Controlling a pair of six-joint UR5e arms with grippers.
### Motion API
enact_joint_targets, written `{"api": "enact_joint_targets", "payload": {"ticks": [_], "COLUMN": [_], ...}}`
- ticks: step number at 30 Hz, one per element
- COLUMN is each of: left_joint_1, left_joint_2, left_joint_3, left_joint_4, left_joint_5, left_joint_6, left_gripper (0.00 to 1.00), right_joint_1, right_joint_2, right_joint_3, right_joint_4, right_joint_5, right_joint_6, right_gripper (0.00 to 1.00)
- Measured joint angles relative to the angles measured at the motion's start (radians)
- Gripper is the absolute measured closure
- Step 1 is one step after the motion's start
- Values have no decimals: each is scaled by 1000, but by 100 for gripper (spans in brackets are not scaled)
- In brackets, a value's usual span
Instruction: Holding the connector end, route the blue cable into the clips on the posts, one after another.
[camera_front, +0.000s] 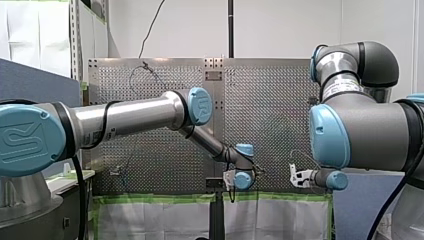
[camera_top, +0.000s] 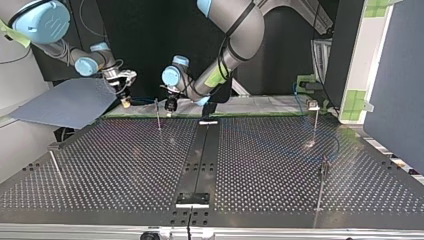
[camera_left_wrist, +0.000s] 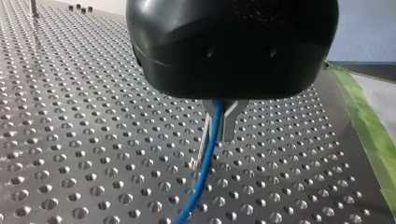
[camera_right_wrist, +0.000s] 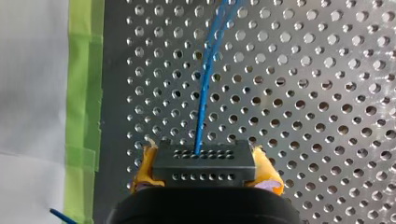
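Dark perforated desk (camera_top: 260, 165), green tape (camera_right_wrist: 84, 70) along its far edge, thin posts (camera_top: 316, 117) standing well apart on it.

At the right jaws, a firm clamp on the connector (camera_right_wrist: 204, 161), with yellow pads (camera_right_wrist: 145, 163) pressed against both of its sides. Out of the connector's front face, the blue cable (camera_right_wrist: 201, 107), running straight ahead over the holes.

At the left jaws, metal fingers (camera_left_wrist: 229, 122) closed around the cable further along, one on each side of it, with the rest of the cable trailing down toward the desk.

Seen from the top view, both at the far edge and near each other, with a short blue span between them and the left jaws just beside the nearest post (camera_top: 158, 114). Cable already seated in the clips of the two posts at the view's right. The nearest post's clip is too small to read.

Probably a later routing step: carrying the held span to this post.

Next, likely: line the span up over the clip mouth, then press it down and in. Calls for a level connector, a taut span, and a left grip light enough to slide along afterwards.
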Motion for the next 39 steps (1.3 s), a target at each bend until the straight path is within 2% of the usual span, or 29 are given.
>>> {"api": "enact_joint_targets", "payload": {"ticks": [4, 15, 31, 39], "left_joint_1": [5, 16, 29, 38], "left_joint_2": [0, 1, 4, 17], "left_joint_3": [1, 1, 1, 1], "left_joint_4": [-1, -1, 16, 47], "left_joint_5": [0, 0, 0, 1], "left_joint_6": [0, 0, 1, 1], "left_gripper": [100, 100, 100, 100], "right_joint_1": [3, 7, 17, 22], "right_joint_2": [0, 0, 1, 1], "right_joint_3": [-28, -75, -149, -161], "right_joint_4": [20, 33, 34, 22], "right_joint_5": [8, 11, 4, -34], "right_joint_6": [-6, 0, 50, 86], "right_gripper": [100, 100, 100, 100]}}
